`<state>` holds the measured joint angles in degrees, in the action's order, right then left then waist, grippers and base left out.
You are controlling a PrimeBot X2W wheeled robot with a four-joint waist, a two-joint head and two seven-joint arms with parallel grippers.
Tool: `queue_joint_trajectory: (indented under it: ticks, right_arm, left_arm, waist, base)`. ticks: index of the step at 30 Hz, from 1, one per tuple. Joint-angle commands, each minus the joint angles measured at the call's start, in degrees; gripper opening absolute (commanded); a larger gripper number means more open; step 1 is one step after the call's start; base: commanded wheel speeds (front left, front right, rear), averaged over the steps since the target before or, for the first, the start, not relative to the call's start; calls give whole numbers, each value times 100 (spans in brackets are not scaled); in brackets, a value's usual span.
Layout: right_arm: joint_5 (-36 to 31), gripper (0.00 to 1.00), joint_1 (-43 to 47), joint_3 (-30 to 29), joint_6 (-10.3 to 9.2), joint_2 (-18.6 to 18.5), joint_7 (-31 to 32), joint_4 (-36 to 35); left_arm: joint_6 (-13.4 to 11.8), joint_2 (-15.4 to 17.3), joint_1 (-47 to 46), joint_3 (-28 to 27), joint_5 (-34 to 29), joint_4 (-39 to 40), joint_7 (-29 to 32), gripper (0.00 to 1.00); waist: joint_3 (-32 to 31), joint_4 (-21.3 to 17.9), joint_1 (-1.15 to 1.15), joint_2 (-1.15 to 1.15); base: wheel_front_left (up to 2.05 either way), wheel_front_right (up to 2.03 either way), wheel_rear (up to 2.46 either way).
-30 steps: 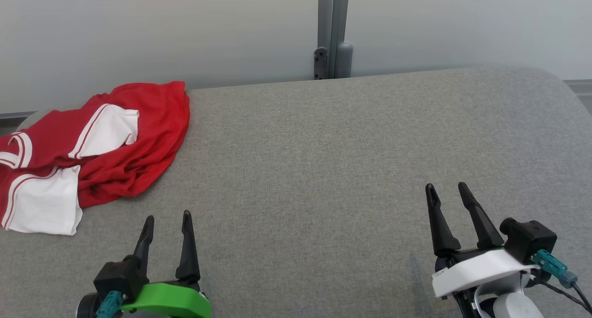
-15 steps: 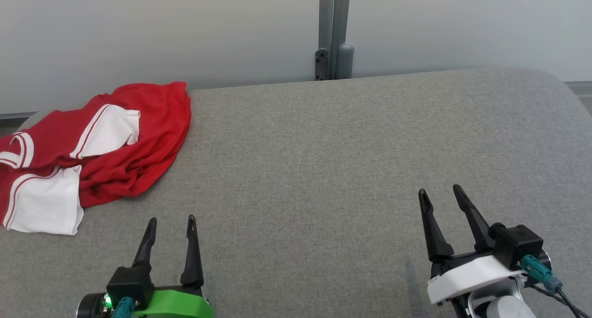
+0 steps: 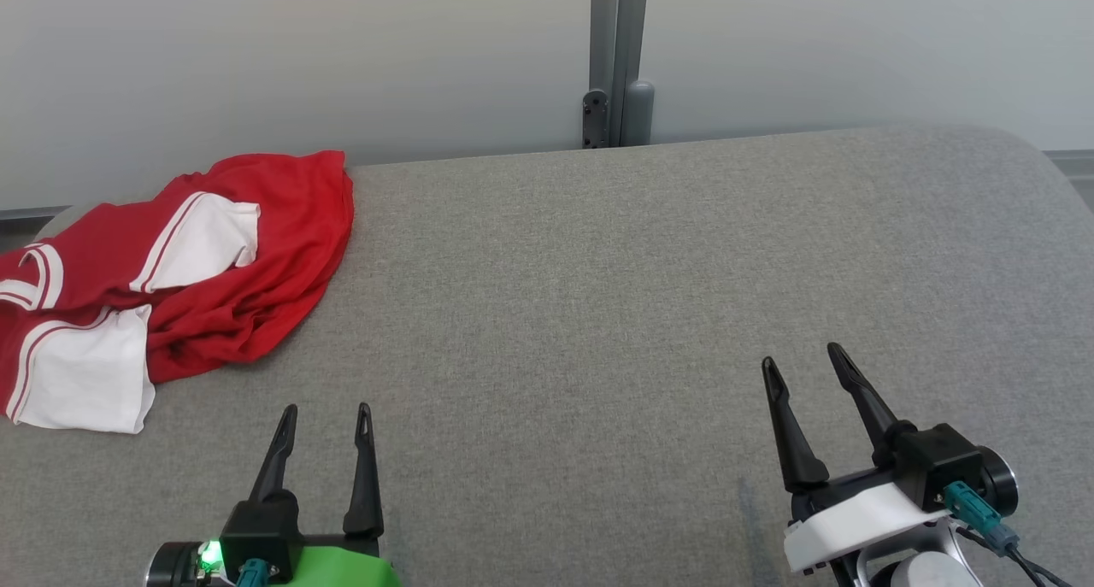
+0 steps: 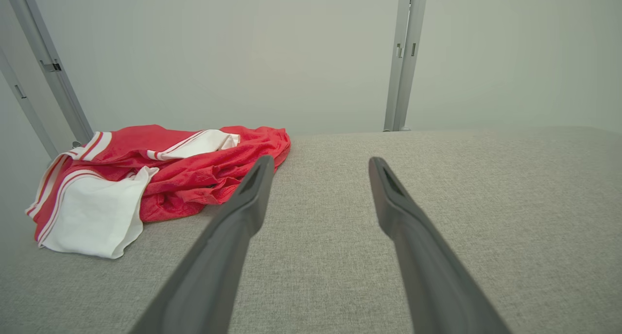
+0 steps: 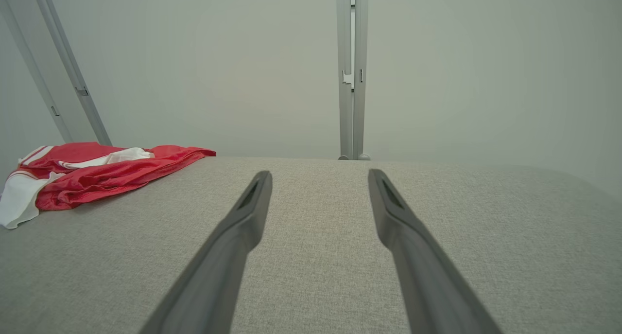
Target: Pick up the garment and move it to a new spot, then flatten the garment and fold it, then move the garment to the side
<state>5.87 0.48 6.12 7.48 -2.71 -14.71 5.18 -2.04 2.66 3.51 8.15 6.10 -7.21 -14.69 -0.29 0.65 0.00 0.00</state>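
Note:
A red garment (image 3: 222,288) with white panels and stripes lies crumpled at the far left of the grey padded table (image 3: 598,296), by its back corner. It also shows as the garment (image 4: 194,173) in the left wrist view and the garment (image 5: 112,173) in the right wrist view. My left gripper (image 3: 326,413) hovers open near the front edge, below and right of the cloth, holding nothing. My right gripper (image 3: 802,355) stands open at the lower right, far from the cloth. Both grippers' fingers (image 4: 243,217) (image 5: 243,227) have only table fabric between them.
A pale wall with a grey metal post (image 3: 617,57) rises behind the table's back edge. The table's right end curves off (image 3: 1043,168). Between the garment and the right gripper stretches bare grey fabric.
Both grippers have turned slightly, almost in place. The garment has not moved.

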Motion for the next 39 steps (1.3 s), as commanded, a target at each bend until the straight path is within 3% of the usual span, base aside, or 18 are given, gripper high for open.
queue_joint_trajectory:
  ticks: [1,32,39]
  right_arm:
    - [-132,100,58,11,2,-30,-45,-27]
    - [-61,100,49,-58,2,-29,-54,72]
    - [-37,100,103,-130,2,-28,-54,31]
  left_arm:
    - [-23,39,52,10,-134,4,-46,100]
    - [36,38,20,-4,-28,-115,-47,100]
    - [42,38,-69,2,-110,-123,-48,100]
  waist:
    - [-1,1,0,0]
    - [8,19,0,0]
    - [-3,328,0,0]
  base:
    - [0,0,0]
    - [0,0,0]
    - [0,0,0]
